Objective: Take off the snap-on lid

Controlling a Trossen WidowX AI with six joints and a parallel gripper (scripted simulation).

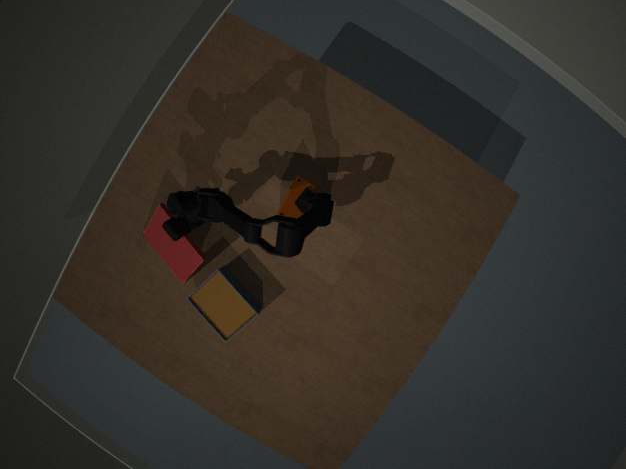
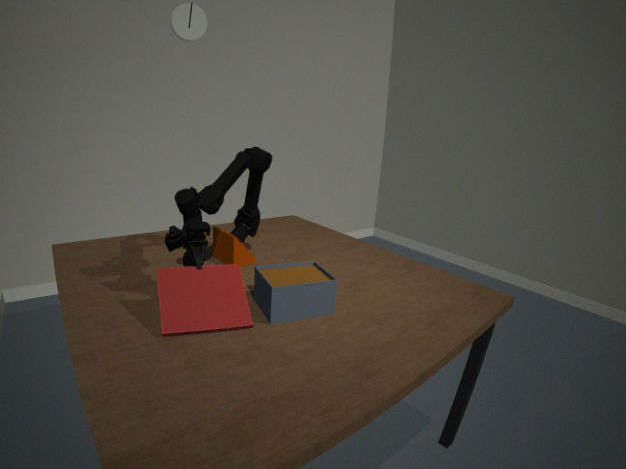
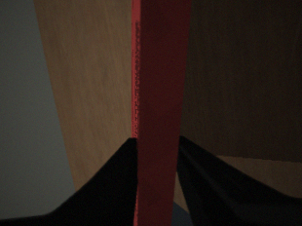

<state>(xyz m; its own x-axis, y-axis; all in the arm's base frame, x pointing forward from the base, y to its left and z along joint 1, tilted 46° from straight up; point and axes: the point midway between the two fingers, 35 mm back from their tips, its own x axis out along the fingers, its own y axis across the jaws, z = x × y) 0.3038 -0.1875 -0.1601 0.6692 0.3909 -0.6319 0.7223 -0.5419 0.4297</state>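
The red lid [image 1: 172, 249] [image 2: 203, 301] [image 3: 163, 56] is off the box and steeply tilted, its broad outer face toward the exterior camera. Its lower edge is at or very near the table top; I cannot tell whether it touches. My gripper [image 2: 198, 266] [image 3: 155, 144] is shut on the lid's upper edge, one finger on each side. The blue-grey storage box [image 1: 241, 326] [image 2: 303, 302] stands upright and open beside the lid, with a flat yellow-orange surface inside. The lid and box are apart. The lid's underside is mostly hidden.
An orange wedge-like block [image 1: 291, 197] [image 2: 224, 246] stands behind the lid and box, close to the arm's base. The wooden table's left edge runs beyond the lid in the top view. The arm's shadow falls across the table behind the lid.
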